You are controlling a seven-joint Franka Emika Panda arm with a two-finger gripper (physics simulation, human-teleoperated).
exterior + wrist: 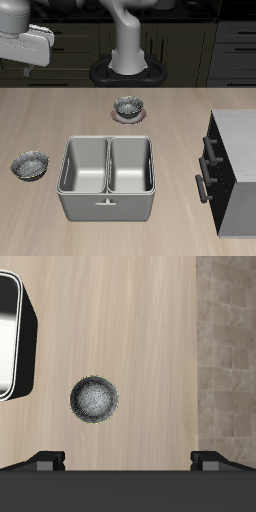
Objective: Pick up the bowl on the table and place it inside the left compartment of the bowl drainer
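The bowl (29,165) sits upright on the wooden worktop (180,130), beside one short end of the bowl drainer (108,178) and apart from it, with a strip of bare wood between the two. It is a small round grey bowl with a mottled, glassy inside and a darker rim. In the wrist view the same bowl (95,399) lies directly beneath the camera, alone on the wood, with a rounded corner of the drainer (20,341) showing at the frame's edge.

The end effector (32,50) hangs high above the worktop, over the side where the bowl lies, and touches nothing. Its two fingertips (48,459) show well apart in the wrist view, spread wide and grasping nothing.

Both wells of the drainer hold nothing. Farther back stands a second, similar bowl on a pale pinkish saucer (128,107). A dark cabinet (232,165) with bar handles stands at the drainer's other side.
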